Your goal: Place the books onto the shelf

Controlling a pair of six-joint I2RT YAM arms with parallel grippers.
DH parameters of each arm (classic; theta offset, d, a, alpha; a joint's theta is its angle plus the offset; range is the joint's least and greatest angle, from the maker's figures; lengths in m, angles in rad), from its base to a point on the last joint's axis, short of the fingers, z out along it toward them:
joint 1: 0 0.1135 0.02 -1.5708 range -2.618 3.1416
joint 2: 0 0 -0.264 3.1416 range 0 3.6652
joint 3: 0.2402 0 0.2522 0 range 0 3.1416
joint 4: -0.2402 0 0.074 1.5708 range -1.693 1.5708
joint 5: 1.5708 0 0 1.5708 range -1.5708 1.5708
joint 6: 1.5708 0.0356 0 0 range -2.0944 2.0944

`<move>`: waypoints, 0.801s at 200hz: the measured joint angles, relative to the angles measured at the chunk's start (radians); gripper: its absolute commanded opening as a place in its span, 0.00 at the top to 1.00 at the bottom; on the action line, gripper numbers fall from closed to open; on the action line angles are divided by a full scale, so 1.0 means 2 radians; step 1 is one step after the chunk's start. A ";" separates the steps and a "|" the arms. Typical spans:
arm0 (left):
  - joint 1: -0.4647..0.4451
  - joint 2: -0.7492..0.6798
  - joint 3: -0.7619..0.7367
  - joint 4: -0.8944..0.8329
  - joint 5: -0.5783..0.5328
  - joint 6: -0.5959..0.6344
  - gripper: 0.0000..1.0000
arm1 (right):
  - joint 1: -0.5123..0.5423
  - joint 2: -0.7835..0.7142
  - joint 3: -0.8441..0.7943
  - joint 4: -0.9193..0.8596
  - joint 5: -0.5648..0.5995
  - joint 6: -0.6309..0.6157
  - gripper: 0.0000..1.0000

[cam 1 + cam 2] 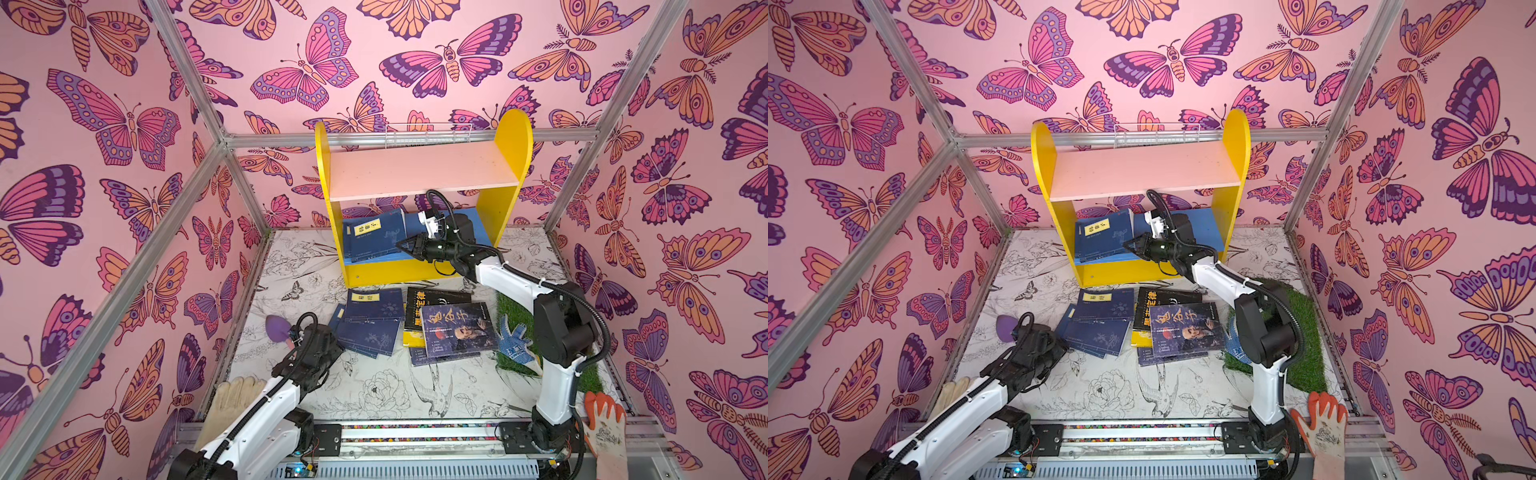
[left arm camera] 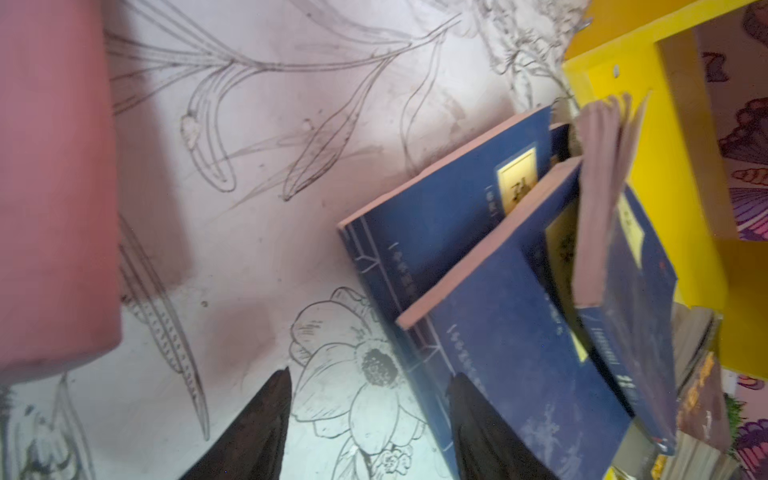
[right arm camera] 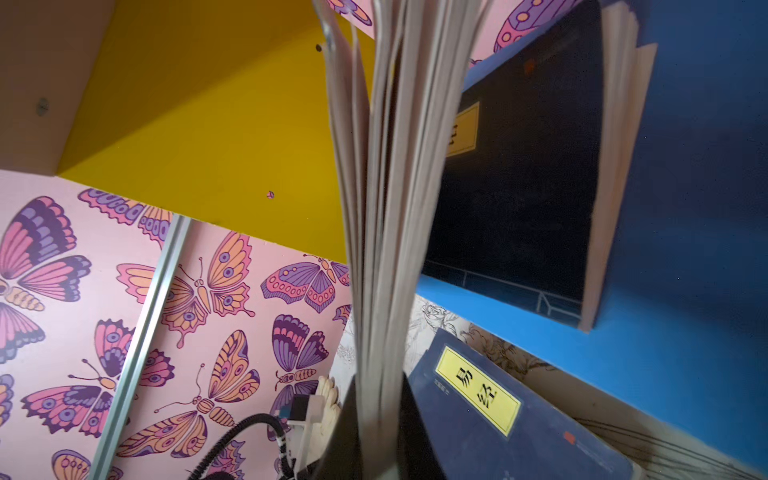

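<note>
My right end effector (image 3: pixel 378 415) pinches a book (image 3: pixel 390 166) at the shelf's (image 1: pixel 505 137) lower front edge; left end effector (image 2: pixel 372 374) half-open, empty.

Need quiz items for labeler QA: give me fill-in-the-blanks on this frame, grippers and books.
1. The right gripper is shut on the fanned ____ of a book.
2. On the left gripper the jaws stand ____, holding nothing.
3. The shelved books rest on the ____ of the two boards of the shelf.
Missing words: pages; open; lower.
</note>
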 measured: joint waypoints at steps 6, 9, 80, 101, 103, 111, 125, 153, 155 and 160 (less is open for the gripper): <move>0.000 0.001 0.000 -0.003 0.000 0.000 0.37 | 0.000 0.006 0.006 0.005 -0.002 0.005 1.00; 0.000 0.001 0.000 -0.004 0.001 0.000 0.37 | 0.000 0.009 0.008 0.006 -0.003 0.007 1.00; 0.000 0.016 0.000 -0.003 0.007 0.001 0.37 | 0.000 0.057 0.047 0.024 -0.014 0.038 1.00; 0.000 0.017 0.000 -0.003 0.007 0.001 0.37 | 0.000 0.064 0.047 0.024 -0.013 0.040 1.00; 0.000 0.017 0.000 -0.003 0.007 0.001 0.37 | 0.000 0.064 0.047 0.024 -0.013 0.041 1.00; 0.000 0.018 0.000 -0.003 0.007 0.001 0.37 | 0.000 0.066 0.047 0.025 -0.013 0.042 1.00; 0.000 0.018 0.000 -0.003 0.007 0.002 0.37 | 0.000 0.070 0.047 0.028 -0.011 0.047 1.00; 0.000 0.018 0.000 -0.003 0.007 0.002 0.37 | 0.000 0.078 0.052 0.031 -0.008 0.053 1.00; 0.000 0.018 0.000 -0.003 0.007 0.003 0.37 | 0.000 0.079 0.052 0.031 -0.008 0.053 1.00; 0.000 0.018 0.000 -0.003 0.007 0.003 0.37 | 0.000 0.080 0.054 0.031 -0.007 0.053 1.00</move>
